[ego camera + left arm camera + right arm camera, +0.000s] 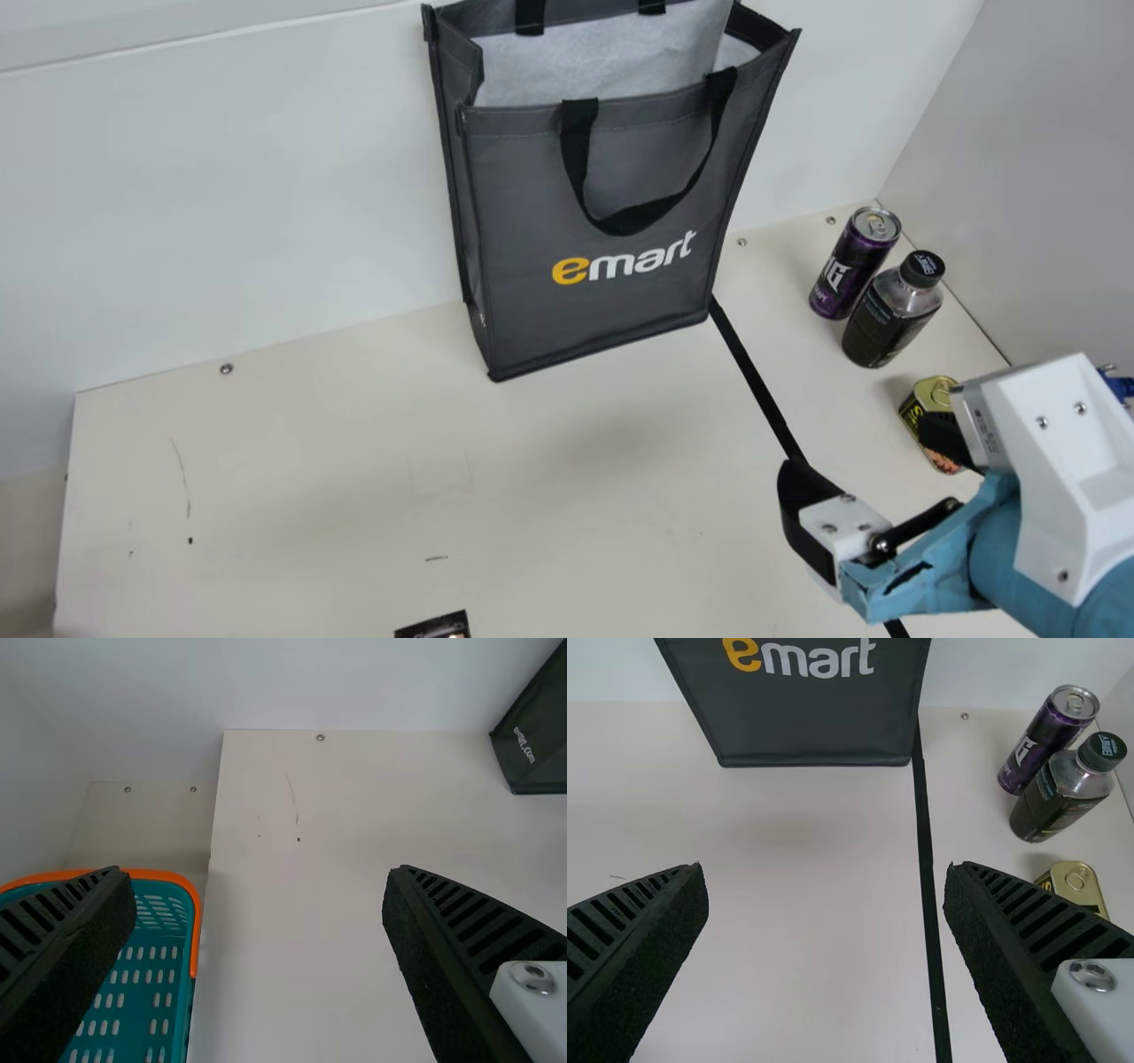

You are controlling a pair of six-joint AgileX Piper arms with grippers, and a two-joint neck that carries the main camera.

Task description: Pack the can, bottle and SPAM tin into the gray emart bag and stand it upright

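Left, right wrist views: my left gripper (257,873) and right gripper (826,868) gaped.
Beyond my right jaws stood the bag (811,722), upright probably for loading; rightward, the can (1041,742), bottle (1054,802) and tin (1076,881).

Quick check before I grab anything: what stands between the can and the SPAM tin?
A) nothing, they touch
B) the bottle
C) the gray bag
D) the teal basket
B: the bottle stands next to the can, with the SPAM tin on its other side.
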